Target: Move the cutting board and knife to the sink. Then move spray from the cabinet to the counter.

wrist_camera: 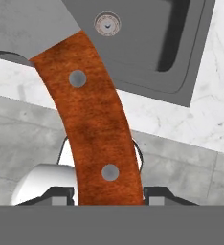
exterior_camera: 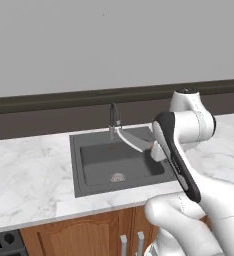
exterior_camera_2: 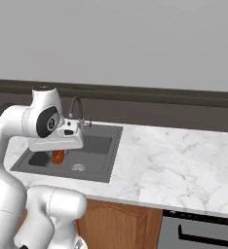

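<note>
gripper [wrist_camera: 109,198] is pinching the knife [wrist_camera: 92,124] by its wood handle, w/ the blade [exterior_camera: 131,141] hanging out over the sink [exterior_camera: 84,180] near the faucet [exterior_camera: 113,117]; risks imo: blade clips the faucet if the arm swings; handle's curved so it could twist in the grip; dropping from this height prob bounces it onto the counter [exterior_camera: 24,175]; cutting board's not in the basin afaict
</note>
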Motion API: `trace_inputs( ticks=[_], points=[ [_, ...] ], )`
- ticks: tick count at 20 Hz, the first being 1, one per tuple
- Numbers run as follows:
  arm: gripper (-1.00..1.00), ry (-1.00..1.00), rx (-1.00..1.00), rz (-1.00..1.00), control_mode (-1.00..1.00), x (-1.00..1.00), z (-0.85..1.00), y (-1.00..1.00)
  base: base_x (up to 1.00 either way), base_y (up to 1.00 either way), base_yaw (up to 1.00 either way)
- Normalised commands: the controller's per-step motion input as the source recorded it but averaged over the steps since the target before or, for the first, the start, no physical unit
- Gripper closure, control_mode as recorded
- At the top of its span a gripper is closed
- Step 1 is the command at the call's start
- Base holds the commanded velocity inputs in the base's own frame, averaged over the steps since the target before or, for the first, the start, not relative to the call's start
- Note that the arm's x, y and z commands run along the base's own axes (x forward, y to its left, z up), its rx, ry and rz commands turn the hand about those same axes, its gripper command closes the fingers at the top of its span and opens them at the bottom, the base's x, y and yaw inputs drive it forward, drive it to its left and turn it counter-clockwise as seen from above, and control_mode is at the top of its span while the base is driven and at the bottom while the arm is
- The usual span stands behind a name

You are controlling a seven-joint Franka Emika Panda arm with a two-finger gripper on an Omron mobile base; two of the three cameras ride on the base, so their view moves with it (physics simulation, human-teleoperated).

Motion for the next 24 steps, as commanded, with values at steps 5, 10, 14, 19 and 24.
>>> trace_inputs(
  ticks=[5,10,14,19,24],
  points=[
    [1.0,-0.08,-0.1,0.03,-1.0,0.36,-0.5,0.0,0.0,0.0,0.0],
    [1.0,0.0,-0.03,0.0,-1.0,0.59,-0.18,0.0,0.0,0.0,0.0],
    [1.0,0.03,0.0,0.0,-1.0,0.65,0.0,0.0,0.0,0.0,0.0],
    [1.0,0.13,0.0,0.01,-1.0,0.61,-0.05,0.0,0.0,0.0,0.0],
    [1.0,0.09,0.0,0.06,-1.0,0.45,-0.26,0.02,0.0,0.0,0.0]
  ],
)
